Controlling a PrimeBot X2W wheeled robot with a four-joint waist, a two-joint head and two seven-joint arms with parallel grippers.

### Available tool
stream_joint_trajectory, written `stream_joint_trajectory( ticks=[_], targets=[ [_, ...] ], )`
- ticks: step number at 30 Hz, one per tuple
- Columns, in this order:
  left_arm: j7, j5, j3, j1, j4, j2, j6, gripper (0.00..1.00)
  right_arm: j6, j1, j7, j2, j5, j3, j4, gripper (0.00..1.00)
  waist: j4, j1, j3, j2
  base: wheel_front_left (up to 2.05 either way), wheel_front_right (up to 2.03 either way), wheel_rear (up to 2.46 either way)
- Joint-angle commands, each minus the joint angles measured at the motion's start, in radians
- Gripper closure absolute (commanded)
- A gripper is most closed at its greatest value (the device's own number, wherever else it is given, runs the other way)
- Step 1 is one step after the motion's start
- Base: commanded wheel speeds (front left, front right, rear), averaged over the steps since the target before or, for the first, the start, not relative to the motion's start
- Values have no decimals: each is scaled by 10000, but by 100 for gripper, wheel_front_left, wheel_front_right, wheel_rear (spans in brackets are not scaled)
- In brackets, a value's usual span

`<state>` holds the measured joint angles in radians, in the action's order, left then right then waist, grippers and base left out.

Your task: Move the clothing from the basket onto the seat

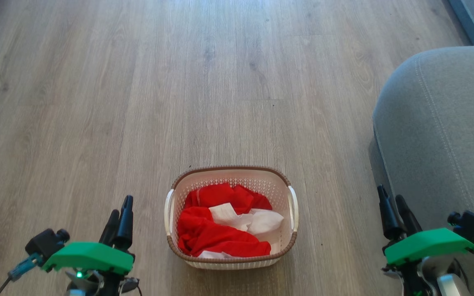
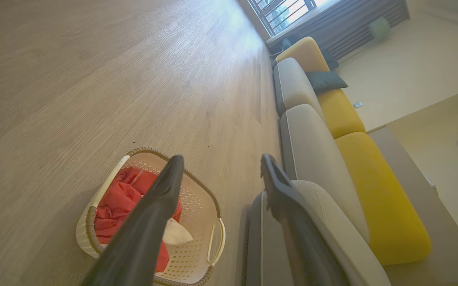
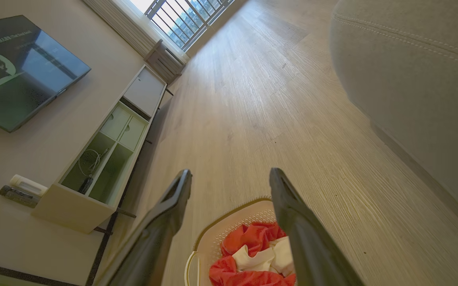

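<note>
Head view, clothing: the clothing point(image 1: 216, 234) lies heaped in the basket point(image 1: 237, 177), red folds with white pieces showing among them. It fills the basket almost wall to wall and nothing hangs over the rim.
Head view, basket: it stands on the wooden floor point(image 1: 220, 82) straight ahead of me, between my two pincers.
Head view, seat: the seat point(image 1: 447, 123) rises on my right, well apart from the basket, its rounded edge turned toward it.
Head view, pincers: my left pincer point(image 1: 121, 207) hangs near the basket's left handle. My right pincer point(image 1: 390, 194) is just beside the seat's edge. Neither touches anything.
Left wrist view, left pincer: fingers spread wide with nothing between them. The basket sits low beyond one finger, the grey seat beyond the other.
Right wrist view, right pincer: fingers spread wide and empty. The red and white bundle shows at the bottom between them.
Handling: I judge the bundle light, soft and limp, and not fragile. It should sag and trail when lifted, and a loose part may slide out of a shallow pinch. The basket looks light too and might rise with snagged fabric.
Where to hold: I would bite deep into a thick red fold near the middle of the heap, not a thin white edge.
</note>
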<state>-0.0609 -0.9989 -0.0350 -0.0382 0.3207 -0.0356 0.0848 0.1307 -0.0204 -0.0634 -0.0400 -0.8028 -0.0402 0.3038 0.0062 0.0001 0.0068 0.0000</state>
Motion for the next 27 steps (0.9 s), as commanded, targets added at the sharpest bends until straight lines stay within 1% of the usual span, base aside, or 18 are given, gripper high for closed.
stream_joint_trajectory(
  ticks=[1,12,27],
  targets=[
    [-171,420,66,-564,-395,-93,-18,0,1,-568,-160,-171,469,179,-383,0,6,-1,3,0,0,0,0],
    [-498,1921,-72,-552,-525,-102,-65,0,1,-625,-484,-199,1871,362,-369,0,15,-1,-2,0,0,0,0],
    [-913,3524,-218,-613,-629,-115,-109,0,1,-685,-897,-203,3679,512,-427,0,44,-1,40,0,0,0,0]
  ],
)
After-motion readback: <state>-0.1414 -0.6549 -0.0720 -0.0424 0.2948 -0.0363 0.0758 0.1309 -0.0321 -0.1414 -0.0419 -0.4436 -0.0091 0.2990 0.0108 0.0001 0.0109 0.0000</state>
